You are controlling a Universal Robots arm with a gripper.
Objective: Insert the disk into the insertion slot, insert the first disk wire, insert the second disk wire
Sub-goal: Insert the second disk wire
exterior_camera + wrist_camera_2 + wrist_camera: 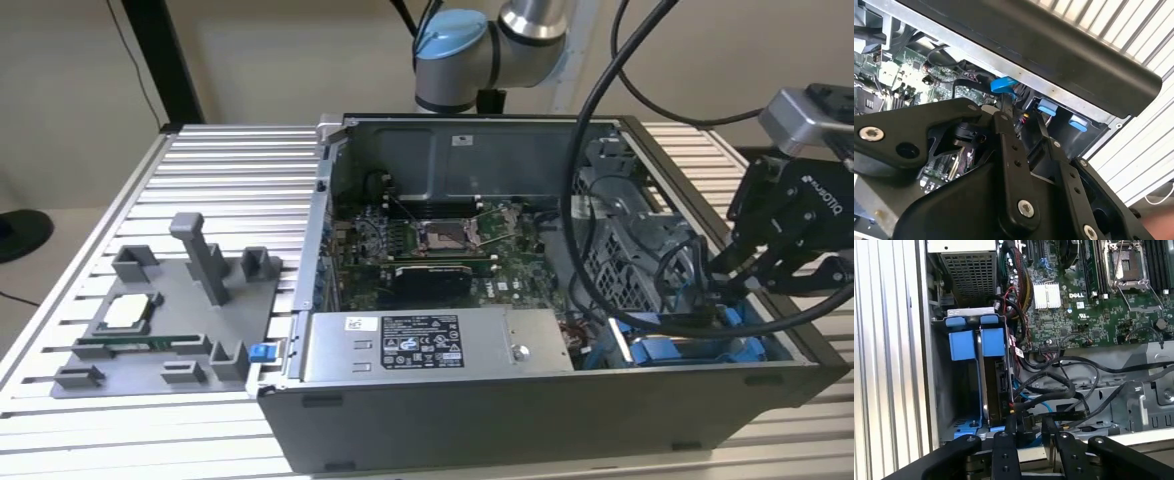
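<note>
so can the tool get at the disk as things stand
Probably yes: the tool hangs right by the disk, seated in the insertion slot, nothing solid between them; black cables crowd one side.

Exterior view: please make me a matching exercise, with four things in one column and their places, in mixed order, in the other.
1 gripper
2 power supply box
3 grey parts tray
4 circuit board

A middle of the open case
B on the table, exterior view's left
C exterior view's right, at the case's edge
D inside the case, against the wall nearest the camera

Pairs: 1-C, 2-D, 3-B, 4-A
</note>
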